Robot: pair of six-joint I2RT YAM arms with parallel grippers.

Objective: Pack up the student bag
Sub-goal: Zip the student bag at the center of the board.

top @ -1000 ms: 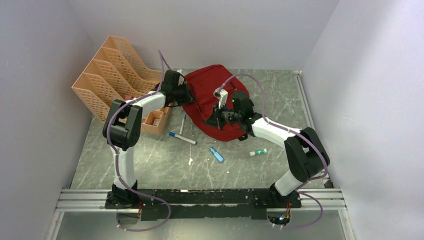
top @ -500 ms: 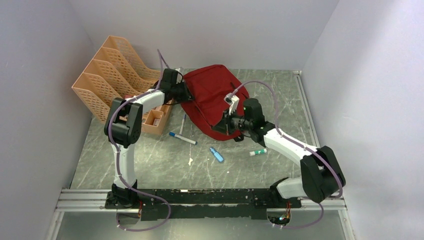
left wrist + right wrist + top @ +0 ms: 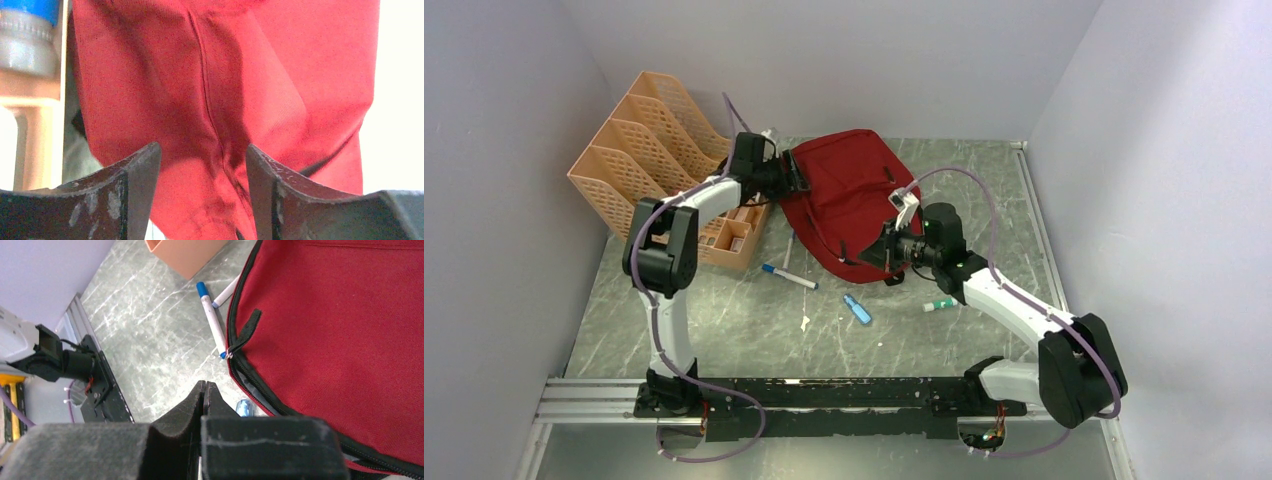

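My left arm stretches far forward, left pincer [image 3: 202, 152] gaping at the left edge of the soft dark-red fabric backpack [image 3: 849, 185] on the grey counter [image 3: 994, 200]. My right arm is extended, right pincer [image 3: 205, 390] closed and empty, beside its near edge.

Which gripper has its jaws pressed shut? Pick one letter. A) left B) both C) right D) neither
C: the right gripper shows jaws meeting with no gap in its wrist view, while the left gripper stands parted, the student bag showing between.

student bag [image 3: 849, 195] | dark-red fabric, black zipper lines | lying flat — far middle of table [image 3: 724, 330]
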